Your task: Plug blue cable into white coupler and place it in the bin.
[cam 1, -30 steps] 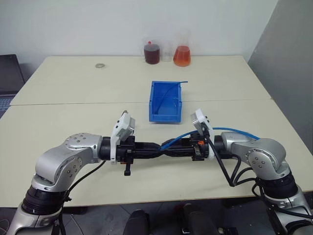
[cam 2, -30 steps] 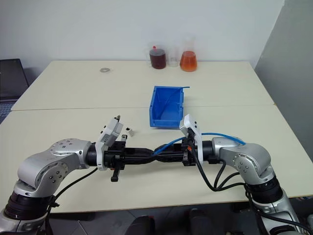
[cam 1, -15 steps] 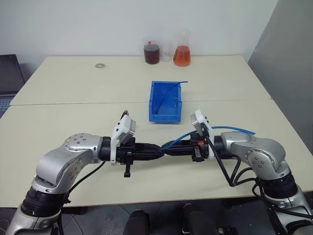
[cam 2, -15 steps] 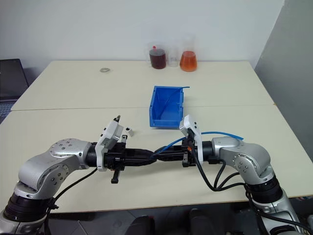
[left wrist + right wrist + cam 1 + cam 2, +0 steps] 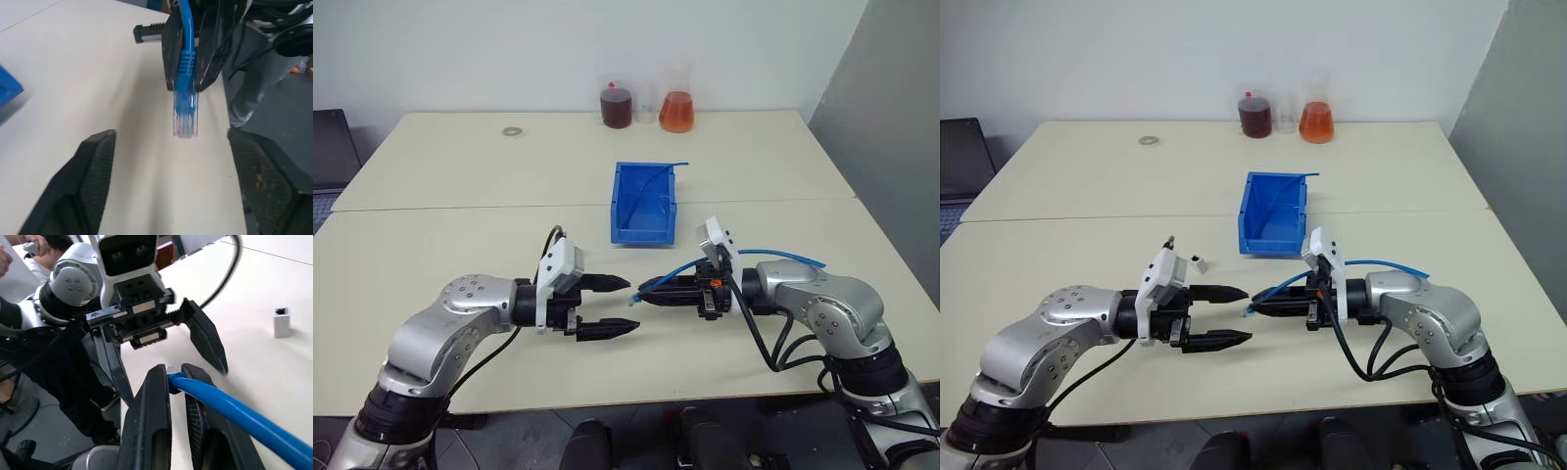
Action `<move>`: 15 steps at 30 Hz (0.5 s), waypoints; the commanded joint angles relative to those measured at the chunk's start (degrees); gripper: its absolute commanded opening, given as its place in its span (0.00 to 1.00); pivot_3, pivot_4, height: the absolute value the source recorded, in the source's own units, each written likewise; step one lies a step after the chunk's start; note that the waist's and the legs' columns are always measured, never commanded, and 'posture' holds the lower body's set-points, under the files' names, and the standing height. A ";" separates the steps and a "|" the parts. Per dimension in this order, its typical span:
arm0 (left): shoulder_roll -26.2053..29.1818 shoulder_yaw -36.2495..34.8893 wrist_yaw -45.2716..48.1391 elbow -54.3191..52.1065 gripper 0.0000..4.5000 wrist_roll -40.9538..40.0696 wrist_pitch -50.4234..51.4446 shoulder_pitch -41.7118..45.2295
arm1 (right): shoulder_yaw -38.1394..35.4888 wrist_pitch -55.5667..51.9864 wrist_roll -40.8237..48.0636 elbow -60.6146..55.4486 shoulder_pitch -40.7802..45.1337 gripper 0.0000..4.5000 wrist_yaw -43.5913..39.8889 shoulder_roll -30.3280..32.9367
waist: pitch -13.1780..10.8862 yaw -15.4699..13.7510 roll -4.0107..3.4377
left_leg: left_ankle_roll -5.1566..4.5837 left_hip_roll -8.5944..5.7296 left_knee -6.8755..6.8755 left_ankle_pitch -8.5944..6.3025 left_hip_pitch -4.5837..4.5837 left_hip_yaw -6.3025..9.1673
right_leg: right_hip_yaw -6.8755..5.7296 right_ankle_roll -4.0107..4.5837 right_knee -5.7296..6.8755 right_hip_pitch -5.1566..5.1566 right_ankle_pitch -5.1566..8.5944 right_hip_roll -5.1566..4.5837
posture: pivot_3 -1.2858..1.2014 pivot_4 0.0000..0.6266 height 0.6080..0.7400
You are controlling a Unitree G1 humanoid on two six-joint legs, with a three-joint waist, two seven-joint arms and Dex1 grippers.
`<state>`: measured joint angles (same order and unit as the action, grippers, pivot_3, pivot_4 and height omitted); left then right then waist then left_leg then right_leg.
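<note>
The blue cable arcs from my right arm into my right gripper, which is shut on it just behind the clear plug. The plug sticks out past the fingertips, above the table. Facing it, a short gap away, my left gripper is open with nothing between its fingers. The white coupler stands alone on the table beyond my left wrist, apart from both grippers; it is also the small block in the right wrist view. The bin sits just beyond the grippers, with a thin blue wire inside.
At the table's far edge stand a flask of dark red liquid, a clear beaker and a flask of orange liquid. A small ring lies at the far left. A seam crosses the tabletop. A person is beyond my left arm.
My left gripper, shut and tip to tip with the right one before, has opened. The right gripper and cable have stayed put.
</note>
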<state>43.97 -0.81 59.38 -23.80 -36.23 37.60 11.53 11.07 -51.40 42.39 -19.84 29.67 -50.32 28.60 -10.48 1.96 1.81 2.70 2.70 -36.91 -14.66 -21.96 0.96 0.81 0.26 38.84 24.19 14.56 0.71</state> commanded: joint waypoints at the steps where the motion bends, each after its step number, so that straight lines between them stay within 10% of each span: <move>1: 1.72 -5.74 -2.57 -3.99 1.00 0.32 -1.37 -4.53 | -0.35 2.96 -1.95 -0.67 -0.38 0.03 -1.05 1.04 | 0.00 -0.06 0.00 | 0.00 0.01 0.00 0.00 0.00 0.01 | 0.00 0.02 0.00 0.00 0.01 0.00 | 0.52 0.24 1.00; 15: -6.44 -13.14 -28.99 1.91 1.00 19.81 -10.13 -17.14 | -1.32 7.22 -5.91 -0.65 -2.81 0.03 -0.65 2.56 | -0.01 -0.26 -0.01 | 0.00 0.00 0.02 0.00 0.02 0.02 | -0.04 0.04 -0.04 -0.03 0.02 -0.03 | 0.52 0.24 1.00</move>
<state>38.50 -12.40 36.64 -24.35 -21.29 28.67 -7.57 11.28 -45.57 36.91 -19.80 26.58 -51.11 31.27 -10.49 1.69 1.79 2.71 2.71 -36.89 -14.67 -21.94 0.98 0.76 0.29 38.82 24.16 14.58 0.68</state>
